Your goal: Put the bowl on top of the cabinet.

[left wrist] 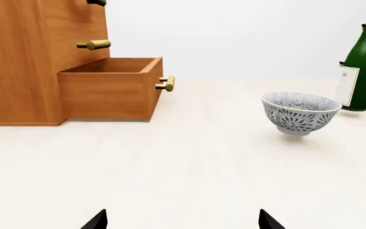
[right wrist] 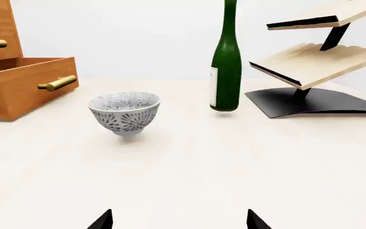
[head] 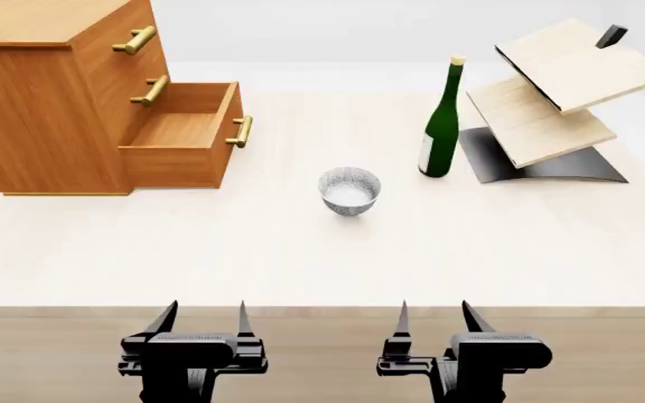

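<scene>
Left gripper [head: 201, 323] and right gripper [head: 432, 323] both parked at the near table edge, fingers spread, nothing held. Neither is near anything.

Bowl [head: 349, 190] sits upright on the table [head: 300, 260], mid-surface, roughly 1 o'clock from the left gripper and 11 o'clock from the right. Standing free, touching nothing.

Handling, my read: ceramic, rigid, light for its size, glazed so likely slippery, chips if dropped. Curved wall narrows to a small foot, so a side squeeze could slip upward. Best bet looks like a rim pinch, one finger inside and one outside, at the near edge. Keep it level on the lift.

Around it:
- Cabinet [head: 48, 101] at 10 o'clock from the bowl, well apart. Bottom drawer [head: 182, 134] pulled out toward the bowl, brass handle [head: 241, 131] sticking out. Flat top looks bare in the part that shows.
- Green bottle [head: 442, 126] at 2 o'clock from the bowl, near but apart. Tall, tippy.
- Slanted shelf rack [head: 547, 101] beyond the bottle, out of the route.

Obstruction: the open drawer sits under the direct line to the top, so clear it by going high first. Left arm is on the cabinet side.
</scene>
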You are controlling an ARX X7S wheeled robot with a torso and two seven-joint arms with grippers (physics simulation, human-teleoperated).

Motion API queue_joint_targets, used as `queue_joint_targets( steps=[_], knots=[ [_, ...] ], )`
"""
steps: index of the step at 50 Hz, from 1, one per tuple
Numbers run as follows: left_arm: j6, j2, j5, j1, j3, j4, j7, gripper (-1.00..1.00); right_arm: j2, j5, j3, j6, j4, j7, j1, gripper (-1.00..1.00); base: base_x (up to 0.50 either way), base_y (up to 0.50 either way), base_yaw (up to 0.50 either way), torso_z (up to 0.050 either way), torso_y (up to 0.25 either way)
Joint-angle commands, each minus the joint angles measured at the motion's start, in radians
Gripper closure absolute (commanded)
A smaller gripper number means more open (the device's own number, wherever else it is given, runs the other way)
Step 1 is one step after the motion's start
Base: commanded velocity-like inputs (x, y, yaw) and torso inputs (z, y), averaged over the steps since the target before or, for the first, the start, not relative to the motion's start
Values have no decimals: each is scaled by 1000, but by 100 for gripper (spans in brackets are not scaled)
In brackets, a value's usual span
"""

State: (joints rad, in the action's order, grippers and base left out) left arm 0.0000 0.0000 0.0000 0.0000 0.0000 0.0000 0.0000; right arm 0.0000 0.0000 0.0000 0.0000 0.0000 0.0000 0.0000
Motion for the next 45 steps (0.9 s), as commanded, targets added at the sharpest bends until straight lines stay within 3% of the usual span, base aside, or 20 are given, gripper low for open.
queue_joint_targets(
  steps=[1, 23, 37, 45],
  knots=[
    [-10, -17, -19, 3, 16, 14, -16, -100, 15, 16, -19, 4, -5, 22, -3, -100, 0, 0, 0, 0, 0],
    [34, -71, -37, 38, 75, 84, -83, -100, 71, 84, -67, 21, -83, 71, -29, -100, 0, 0, 0, 0, 0],
    [-90, -126, -123, 135, 29, 443, -104, -100, 114, 84, -89, 120, -409, 105, -123, -100, 0, 0, 0, 0, 0],
    [-124, -145, -146, 156, 20, 515, -115, -100, 134, 91, -94, 162, -504, 119, -146, -100, 0, 0, 0, 0, 0]
  ],
)
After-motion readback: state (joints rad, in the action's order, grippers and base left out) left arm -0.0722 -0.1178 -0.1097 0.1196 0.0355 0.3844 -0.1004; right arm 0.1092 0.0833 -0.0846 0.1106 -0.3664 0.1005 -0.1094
